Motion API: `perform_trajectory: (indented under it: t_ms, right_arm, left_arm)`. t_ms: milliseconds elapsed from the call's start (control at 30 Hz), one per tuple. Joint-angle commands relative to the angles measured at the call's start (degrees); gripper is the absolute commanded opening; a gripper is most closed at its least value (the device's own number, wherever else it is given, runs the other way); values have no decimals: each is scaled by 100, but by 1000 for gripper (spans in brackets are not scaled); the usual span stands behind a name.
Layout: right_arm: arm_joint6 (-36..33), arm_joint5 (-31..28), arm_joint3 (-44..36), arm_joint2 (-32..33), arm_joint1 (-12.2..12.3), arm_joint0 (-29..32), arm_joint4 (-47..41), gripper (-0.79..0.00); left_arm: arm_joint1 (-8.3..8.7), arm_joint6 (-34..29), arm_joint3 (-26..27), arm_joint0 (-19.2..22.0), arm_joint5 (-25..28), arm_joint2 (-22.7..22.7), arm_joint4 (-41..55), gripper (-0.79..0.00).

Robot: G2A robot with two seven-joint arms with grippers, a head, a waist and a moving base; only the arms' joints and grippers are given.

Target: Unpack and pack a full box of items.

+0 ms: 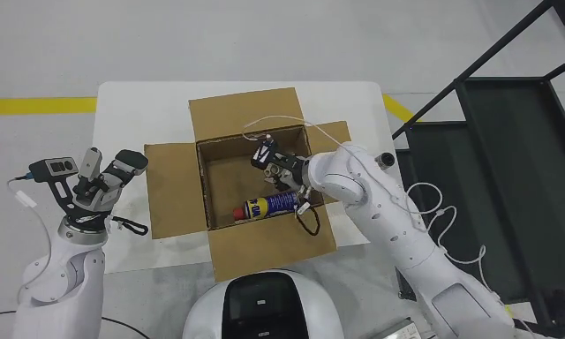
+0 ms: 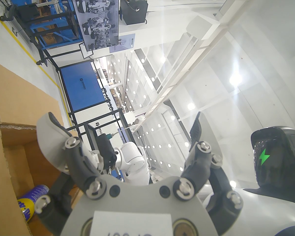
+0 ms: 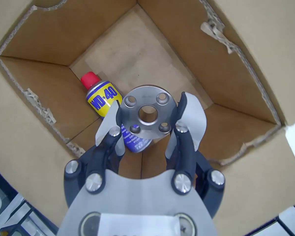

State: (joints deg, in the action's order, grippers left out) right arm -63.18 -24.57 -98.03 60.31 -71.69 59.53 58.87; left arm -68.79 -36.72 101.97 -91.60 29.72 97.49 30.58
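Observation:
An open cardboard box stands on the white table, its flaps folded out. A blue and yellow spray can with a red cap lies on the box floor near the front wall, also seen as the spray can and the spray can. My right gripper hangs over the box opening, shut on a round metal flange with a centre hole and several bolt holes. In the top view the right gripper is above the box's right half. My left gripper is left of the box, tilted upward, open and holding nothing.
The box has torn corrugated edges. A black cable loop hangs from the right arm over the front flap. A small black cable loop hangs from the left arm. Dark metal stairs stand right of the table.

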Motion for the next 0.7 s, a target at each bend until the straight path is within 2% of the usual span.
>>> perform_trajectory:
  t_ms: [0,133,667]
  right_arm:
    - [-34,-2,-332,251,63,243,-49,-785]
    - [-102,-122,-752,569,157,556,-102,-785]
    - [-102,-122,-752,569,157,556,-102,-785]
  left_arm:
    - [0,0,0,0,0,0,0,0]
    - [0,0,0,0,0,0,0,0]
    - [0,0,0,0,0,0,0,0]
